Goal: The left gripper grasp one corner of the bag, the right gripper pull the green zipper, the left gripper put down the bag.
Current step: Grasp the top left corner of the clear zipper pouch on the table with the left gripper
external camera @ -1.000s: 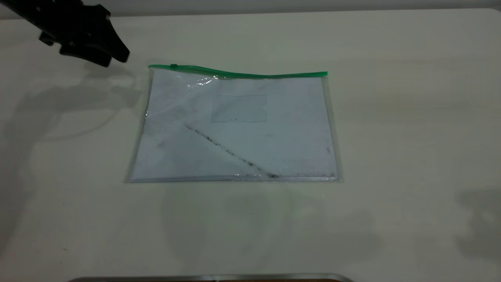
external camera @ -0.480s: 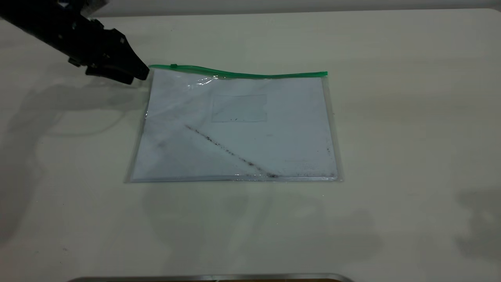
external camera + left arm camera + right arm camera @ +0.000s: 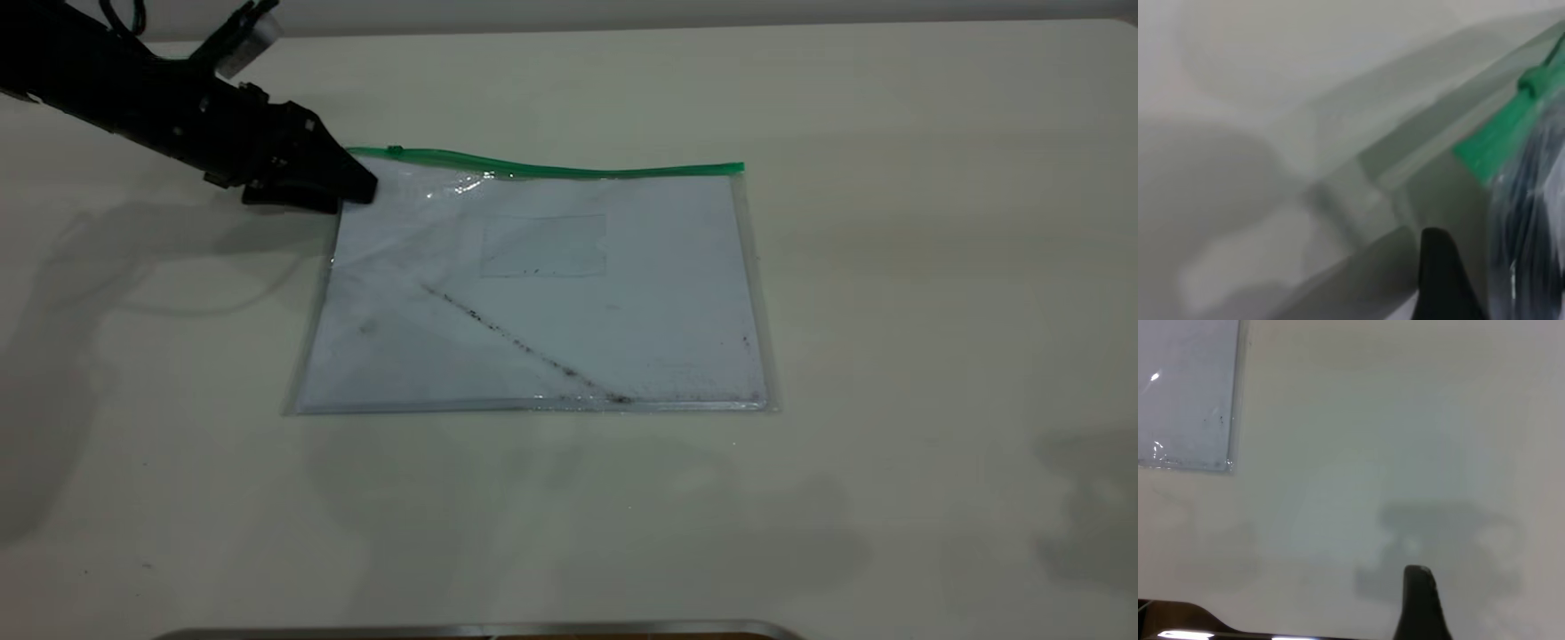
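The bag (image 3: 533, 289) lies flat on the surface (image 3: 933, 311). The left gripper (image 3: 356, 188) sits low at the corner of the bag (image 3: 348, 160), where the green zipper (image 3: 542, 166) ends, probably to grasp it; its jaws are spread.

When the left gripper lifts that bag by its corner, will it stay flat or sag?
The bag will probably sag: it is thin clear plastic, and the green zipper edge already ripples. Its glossy film may slip from the left gripper. It looks light.
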`<state>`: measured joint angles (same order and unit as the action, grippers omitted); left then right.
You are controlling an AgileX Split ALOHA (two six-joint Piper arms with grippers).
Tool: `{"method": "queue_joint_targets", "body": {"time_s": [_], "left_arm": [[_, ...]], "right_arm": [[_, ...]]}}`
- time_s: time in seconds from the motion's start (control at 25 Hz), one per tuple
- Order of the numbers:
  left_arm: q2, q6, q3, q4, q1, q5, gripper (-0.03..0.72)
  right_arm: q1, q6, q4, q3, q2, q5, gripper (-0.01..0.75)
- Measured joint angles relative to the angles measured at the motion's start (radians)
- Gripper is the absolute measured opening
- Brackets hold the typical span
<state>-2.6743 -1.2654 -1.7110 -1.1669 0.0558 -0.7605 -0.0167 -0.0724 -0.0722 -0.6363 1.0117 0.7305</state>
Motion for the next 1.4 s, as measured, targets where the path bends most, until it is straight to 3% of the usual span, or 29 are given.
{"method": "queue_joint_targets", "body": {"time_s": [0.36, 0.48, 0.72, 0.76, 0.96, 1.16, 1.4], "left_arm": [[-0.029, -0.060, -0.001, -0.076, -0.013, -0.034, 0.473], [-0.043, -0.085, -0.001, -0.121, -0.013, -0.041, 0.375], [-0.058, -0.191, -0.001, -0.179, -0.013, -0.082, 0.067], [-0.058, -0.217, -0.001, -0.191, -0.013, -0.099, 0.054], [-0.061, -0.337, -0.053, -0.169, -0.013, -0.217, 0.053], [-0.061, -0.348, -0.223, 0.040, -0.033, -0.352, 0.053], [-0.067, -0.348, -0.457, 0.262, -0.104, -0.393, 0.053]], "right_arm": [[0.000, -0.001, 0.000, 0.000, 0.000, 0.000, 0.579], [0.000, -0.001, 0.000, 0.000, 0.000, 0.000, 0.579], [0.000, -0.004, 0.000, 0.000, 0.000, 0.000, 0.579], [0.000, -0.008, 0.000, 0.000, 0.000, 0.000, 0.579], [0.000, -0.079, -0.002, -0.008, 0.027, 0.016, 0.579], [0.000, -0.208, -0.070, -0.066, 0.132, -0.038, 0.579], [-0.013, -0.483, -0.245, -0.158, 0.352, -0.147, 0.579]]}}
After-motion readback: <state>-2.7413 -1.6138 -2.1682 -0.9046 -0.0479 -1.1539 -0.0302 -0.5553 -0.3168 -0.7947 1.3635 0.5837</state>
